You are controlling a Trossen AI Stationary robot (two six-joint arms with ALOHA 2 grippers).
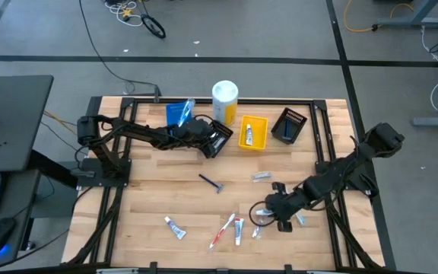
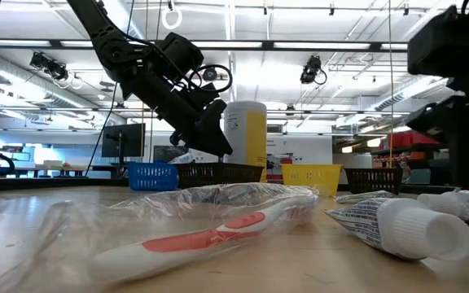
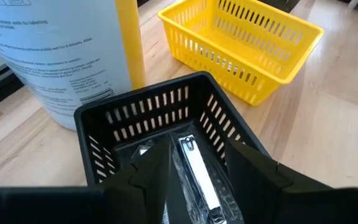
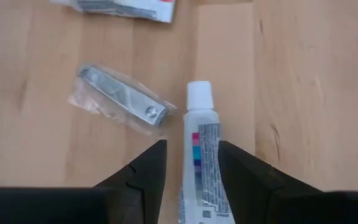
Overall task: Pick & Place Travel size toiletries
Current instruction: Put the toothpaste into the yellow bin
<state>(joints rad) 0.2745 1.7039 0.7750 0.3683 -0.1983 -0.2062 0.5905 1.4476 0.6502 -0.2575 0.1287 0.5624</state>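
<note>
Lying on the table: toiletries scattered across the lower middle of the high view, among them a razor [image 1: 212, 183] near the centre, a tube [image 1: 176, 227] at lower left of the group, a red toothbrush [image 1: 222, 230] and a second tube [image 1: 239, 230] side by side just right of it, and a wrapped piece [image 1: 261, 176] above them to the right.
Tube at right gripper: a white-capped tube [image 4: 201, 158] lies flat on the wood, its body between the two fingers, cap pointing away from the wrist.
Wrapped clipper: a metal nail clipper [image 4: 123, 99] in clear wrap lies just beside that tube's cap, angled, apart from it.
Right gripper [image 4: 191, 171]: low over the table at the lower right of the high view, fingers spread to either side of the tube, not pressed on it.
Left gripper [image 3: 197, 180]: at the upper middle of the high view, over a black bin [image 3: 166, 121]; fingers spread, with a wrapped nail clipper [image 3: 199, 180] showing between them inside the bin; whether they touch it, I cannot tell.
Bins: a yellow bin [image 1: 253, 132] holds a small item; a second black bin [image 1: 290, 125] sits to its right, a blue bin [image 1: 178, 113] at upper left of them.
Cylinder: a white-and-yellow cylinder [image 1: 225, 100] stands upright just behind the left gripper's bin.
Low view: the wrapped red toothbrush [image 2: 210, 232] lies in the foreground, a capped tube [image 2: 401, 224] at right.
</note>
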